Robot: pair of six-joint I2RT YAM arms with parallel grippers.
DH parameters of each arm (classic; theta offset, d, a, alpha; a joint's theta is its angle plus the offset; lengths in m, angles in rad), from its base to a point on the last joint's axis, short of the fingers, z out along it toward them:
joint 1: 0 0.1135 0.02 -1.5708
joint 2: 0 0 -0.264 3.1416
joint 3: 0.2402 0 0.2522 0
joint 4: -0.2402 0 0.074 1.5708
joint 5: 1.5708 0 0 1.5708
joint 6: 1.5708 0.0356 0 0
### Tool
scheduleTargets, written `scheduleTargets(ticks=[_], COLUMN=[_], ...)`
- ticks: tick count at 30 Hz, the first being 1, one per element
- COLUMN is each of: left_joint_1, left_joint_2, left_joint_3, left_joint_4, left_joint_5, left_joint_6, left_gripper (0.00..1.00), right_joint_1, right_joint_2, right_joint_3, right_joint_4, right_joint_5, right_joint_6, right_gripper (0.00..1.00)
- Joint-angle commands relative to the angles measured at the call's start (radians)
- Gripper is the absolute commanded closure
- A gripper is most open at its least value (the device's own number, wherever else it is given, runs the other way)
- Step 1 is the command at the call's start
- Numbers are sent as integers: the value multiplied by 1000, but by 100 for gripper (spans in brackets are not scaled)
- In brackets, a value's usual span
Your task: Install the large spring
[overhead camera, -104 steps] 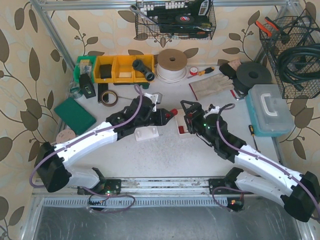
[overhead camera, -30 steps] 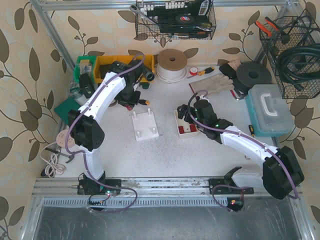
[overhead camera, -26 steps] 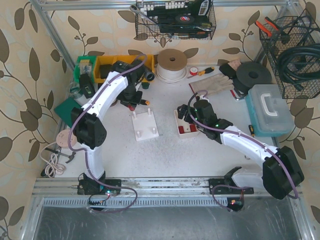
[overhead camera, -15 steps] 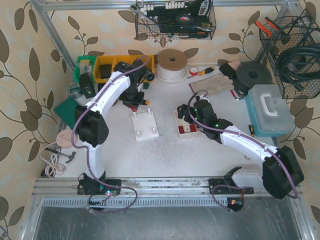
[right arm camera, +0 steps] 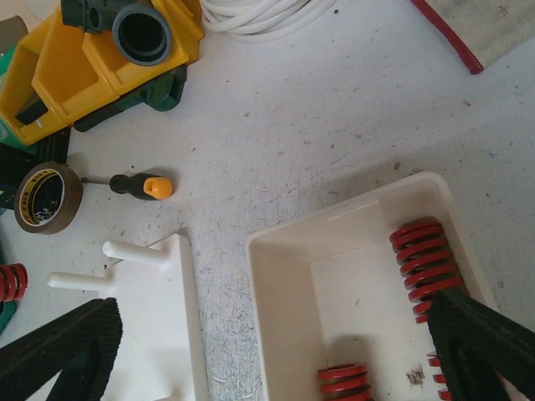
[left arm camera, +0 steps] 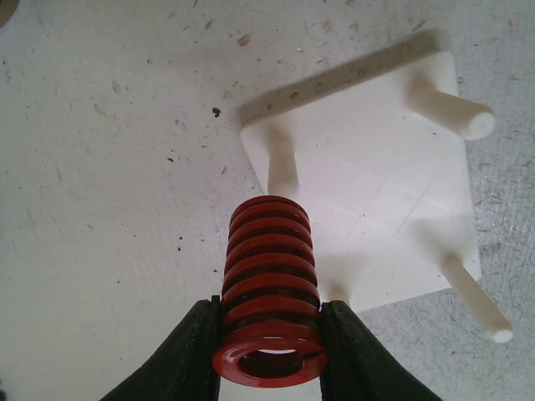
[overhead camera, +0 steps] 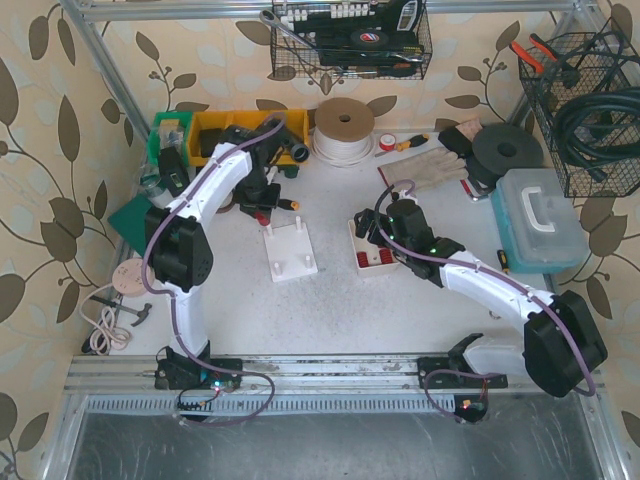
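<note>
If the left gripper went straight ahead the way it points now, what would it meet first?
The left gripper, through the spring it holds, would likely meet the nearest peg of the base first, though depth is unclear from the wrist view.

My fingers [right arm camera: 63,351] spread wide over the bench [right arm camera: 276,125]. Between them sits a white tray [right arm camera: 284,284] holding red springs [right arm camera: 425,267]. The pegged base [right arm camera: 167,326] lies just beside it.

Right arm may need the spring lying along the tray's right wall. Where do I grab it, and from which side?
Come straight down and pinch the spring across its middle coils. It lies on its side close along the tray wall, flanks exposed from above, though the wall-side finger likely has little room. The right gripper is open.
</note>
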Motion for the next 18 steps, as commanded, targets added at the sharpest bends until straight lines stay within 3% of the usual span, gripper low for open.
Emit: scheduleTargets(ticks=[1,18], left_joint_1=[14,34], left_joint_2=[-17,34], left_joint_3=[-20,-15], left_joint_4=[17,51], left_joint_5=[33,58], left_joint_6=[24,27], left_gripper=[100,100], right_joint_1=[6,5], right_joint_2=[13,13], right_joint_3=[-3,-2], right_joint_4=[11,9], right_joint_5=[15,10], right_joint_6=[4,1], right_gripper=[2,3])
